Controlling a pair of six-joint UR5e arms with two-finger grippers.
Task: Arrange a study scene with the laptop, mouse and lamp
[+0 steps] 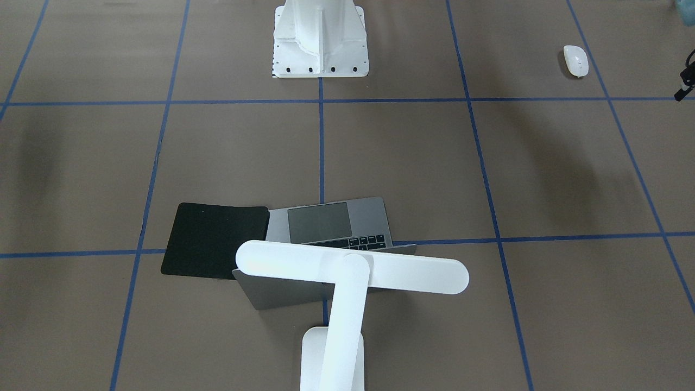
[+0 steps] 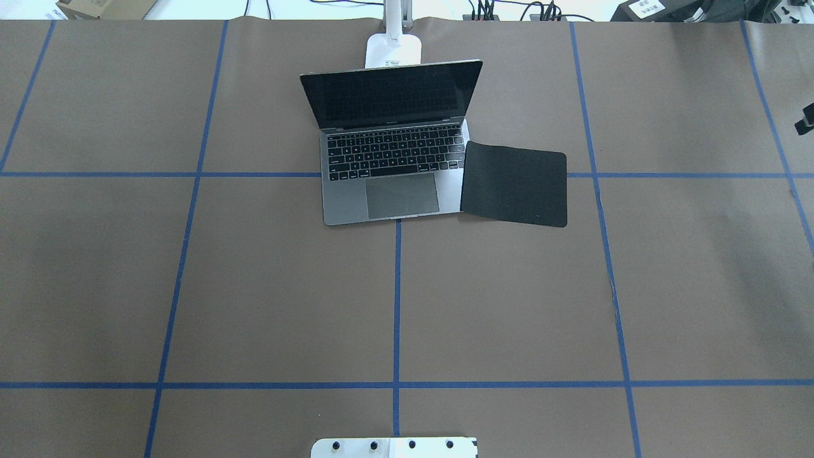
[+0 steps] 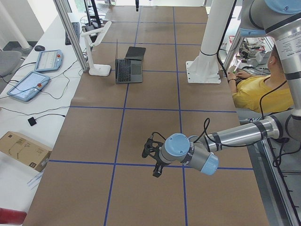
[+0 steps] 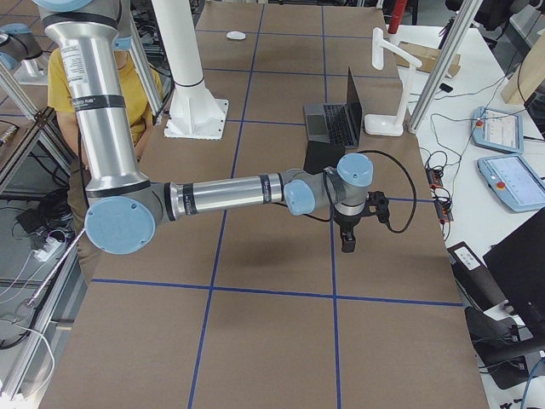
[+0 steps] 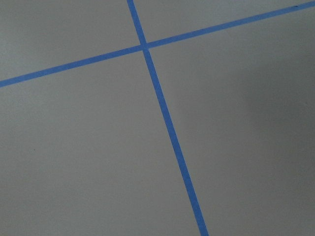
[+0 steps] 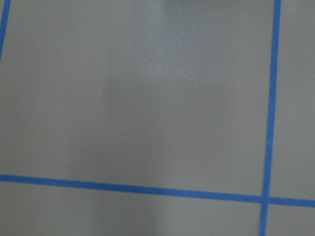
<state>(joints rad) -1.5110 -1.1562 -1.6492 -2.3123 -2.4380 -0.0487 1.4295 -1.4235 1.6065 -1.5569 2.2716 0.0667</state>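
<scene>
Left pincer (image 3: 157, 172), right pincer (image 4: 347, 244), both open and empty, one laptop (image 2: 388, 172), one mouse (image 1: 575, 60), one lamp (image 1: 353, 269), one mat (image 2: 514, 183)

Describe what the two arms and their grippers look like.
The arms match. The left arm and right arm are silver metal tubes linked by rounded grey joints with light-blue round caps. The left gripper and right gripper are small and black, and each has a thin black cable looping loosely by the wrist. No markings are legible.
</scene>
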